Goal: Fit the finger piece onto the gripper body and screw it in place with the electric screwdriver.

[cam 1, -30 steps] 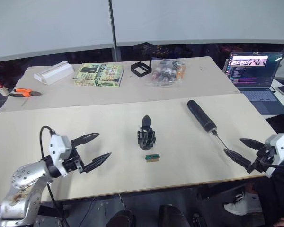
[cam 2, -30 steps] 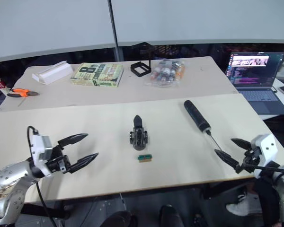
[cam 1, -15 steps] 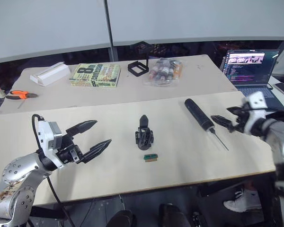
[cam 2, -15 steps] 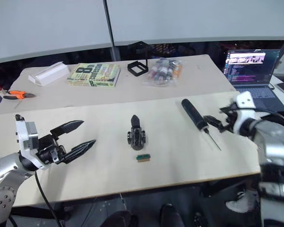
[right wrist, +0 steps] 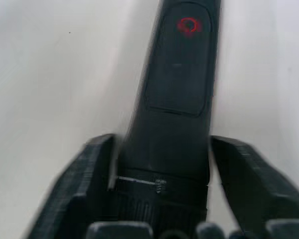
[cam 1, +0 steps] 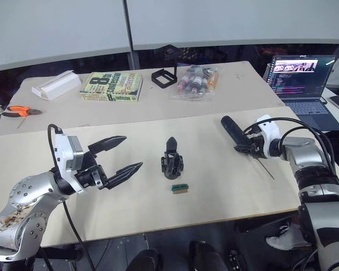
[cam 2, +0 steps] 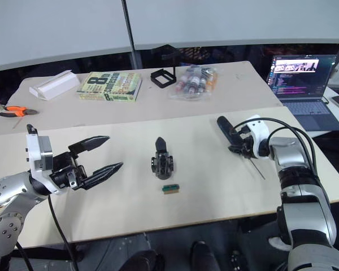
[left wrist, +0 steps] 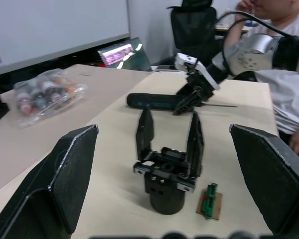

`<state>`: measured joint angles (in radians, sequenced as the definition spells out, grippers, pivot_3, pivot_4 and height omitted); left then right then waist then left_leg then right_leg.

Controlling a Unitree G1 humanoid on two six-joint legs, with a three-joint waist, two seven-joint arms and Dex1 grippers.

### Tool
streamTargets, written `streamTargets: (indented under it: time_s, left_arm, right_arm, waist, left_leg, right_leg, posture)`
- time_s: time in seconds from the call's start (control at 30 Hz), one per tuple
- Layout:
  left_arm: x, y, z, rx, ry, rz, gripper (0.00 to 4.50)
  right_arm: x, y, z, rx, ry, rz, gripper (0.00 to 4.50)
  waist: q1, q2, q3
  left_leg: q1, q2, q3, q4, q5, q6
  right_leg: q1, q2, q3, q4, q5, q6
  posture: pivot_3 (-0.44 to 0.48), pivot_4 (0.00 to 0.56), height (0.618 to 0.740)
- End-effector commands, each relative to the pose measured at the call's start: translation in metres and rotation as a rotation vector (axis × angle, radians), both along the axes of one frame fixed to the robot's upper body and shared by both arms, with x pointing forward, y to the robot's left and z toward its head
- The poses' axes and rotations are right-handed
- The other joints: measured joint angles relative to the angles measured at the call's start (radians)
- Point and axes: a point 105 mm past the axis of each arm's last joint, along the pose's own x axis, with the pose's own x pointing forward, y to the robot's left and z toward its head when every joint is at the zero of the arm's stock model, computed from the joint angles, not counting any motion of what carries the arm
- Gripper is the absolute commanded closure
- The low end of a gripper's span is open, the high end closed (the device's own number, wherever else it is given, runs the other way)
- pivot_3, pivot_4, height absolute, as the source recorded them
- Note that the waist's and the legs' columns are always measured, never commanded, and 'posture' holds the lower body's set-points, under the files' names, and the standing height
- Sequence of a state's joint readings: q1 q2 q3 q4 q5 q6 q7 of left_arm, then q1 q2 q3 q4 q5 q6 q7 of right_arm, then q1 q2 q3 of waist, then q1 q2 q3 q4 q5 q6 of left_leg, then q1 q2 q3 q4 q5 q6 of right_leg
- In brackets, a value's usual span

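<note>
The gripper body (cam 1: 173,161) stands upright at the table's middle, and two pointed black fingers rise from its base (left wrist: 167,169). A loose finger piece is out of view. The electric screwdriver (cam 1: 233,129) lies to the right of it, its thin bit toward the table's front. My right gripper (cam 1: 244,149) is open and straddles the screwdriver's tapered nose; in the right wrist view the black barrel (right wrist: 182,89) runs between the fingers (right wrist: 97,169). My left gripper (cam 1: 134,151) hovers open to the left of the gripper body, pointing at it.
A small green-and-tan block (cam 1: 181,188) lies just in front of the gripper body. On the back table are a book (cam 1: 111,87), a black square frame (cam 1: 164,76), a bag of bottles (cam 1: 198,79), a white box (cam 1: 55,84) and orange pliers (cam 1: 17,111). A laptop (cam 1: 296,73) sits far right. A person (left wrist: 289,84) sits at the table's front right.
My right gripper has swung from the table's front right corner inward to the screwdriver's nose. My left gripper has crept a little toward the gripper body. The camera has shifted.
</note>
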<state>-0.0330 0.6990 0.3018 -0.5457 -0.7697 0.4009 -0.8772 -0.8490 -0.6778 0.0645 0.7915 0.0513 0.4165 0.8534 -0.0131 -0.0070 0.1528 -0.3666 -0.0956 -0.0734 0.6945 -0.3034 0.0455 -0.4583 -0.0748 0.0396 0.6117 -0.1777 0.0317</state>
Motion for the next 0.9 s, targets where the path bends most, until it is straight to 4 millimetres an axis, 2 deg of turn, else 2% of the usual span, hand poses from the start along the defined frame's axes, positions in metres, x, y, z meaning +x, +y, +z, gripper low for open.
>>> streamTargets:
  time_s: [0.03,0.13,0.27,0.4,0.63,0.77,0.83,0.9]
  left_arm:
    - [-0.01,-0.008,0.007,0.029,-0.033,-0.068,0.0]
    - [-0.016,-0.012,0.005,0.061,-0.04,-0.107,0.0]
    - [-0.025,-0.016,0.002,0.099,-0.043,-0.151,0.0]
    - [-0.034,-0.017,-0.011,0.159,-0.034,-0.175,0.0]
    - [-0.033,-0.015,-0.014,0.149,-0.02,-0.174,0.0]
    - [-0.033,-0.017,-0.014,0.145,-0.018,-0.174,0.0]
    - [-0.033,-0.017,-0.013,0.144,-0.019,-0.17,0.0]
    - [-0.033,-0.017,-0.013,0.144,-0.02,-0.167,0.0]
  right_arm:
    - [-0.006,0.002,0.031,0.012,-0.079,0.085,2.48]
    - [-0.024,0.007,0.044,0.006,-0.087,0.195,2.52]
    - [-0.061,0.025,0.056,0.01,-0.062,0.351,2.52]
    - [-0.097,0.04,0.038,-0.018,0.036,0.422,2.52]
    - [-0.104,0.043,0.006,-0.123,0.05,0.416,2.52]
    - [-0.1,0.044,0.005,-0.093,0.058,0.398,2.52]
    - [-0.1,0.042,0.004,-0.095,0.077,0.393,1.48]
    - [-0.101,0.041,0.004,-0.1,0.1,0.402,0.81]
  waist:
    - [0.0,0.0,0.0]
    - [0.002,0.001,0.001]
    - [0.002,0.001,0.001]
    - [0.0,0.001,0.001]
    - [0.009,0.001,0.001]
    - [0.009,0.001,0.001]
    - [0.007,0.001,0.001]
    - [0.009,0.001,0.001]
  left_leg:
    - [0.0,0.0,0.0,0.0,0.0,0.0]
    - [-0.001,0.0,0.0,0.0,0.0,0.0]
    - [-0.002,0.0,0.0,0.0,0.0,0.001]
    - [-0.001,0.001,0.0,0.0,-0.001,0.001]
    - [0.0,0.001,0.0,0.001,0.0,0.001]
    - [0.0,0.001,0.0,0.001,0.0,0.0]
    - [0.0,0.001,0.0,0.001,0.0,0.0]
    - [0.0,0.001,0.0,0.001,0.0,0.0]
  right_leg:
    - [0.0,0.0,0.0,0.0,0.0,0.0]
    - [-0.001,0.0,0.0,0.0,0.0,0.0]
    - [-0.002,0.0,0.0,-0.001,0.0,0.0]
    - [-0.001,0.0,0.0,-0.001,0.0,0.0]
    - [0.0,0.0,-0.001,0.0,0.002,0.001]
    - [0.0,0.0,-0.001,0.0,0.002,0.0]
    - [0.0,0.0,0.0,0.0,0.002,0.0]
    - [0.0,0.0,-0.001,0.0,0.002,0.0]
  posture:
    - [0.0,0.15,0.74]
    - [0.0,0.15,0.74]
    - [0.0,0.15,0.74]
    - [0.0,0.15,0.74]
    - [0.0,0.15,0.74]
    - [0.0,0.15,0.74]
    - [0.0,0.15,0.74]
    - [0.0,0.15,0.74]
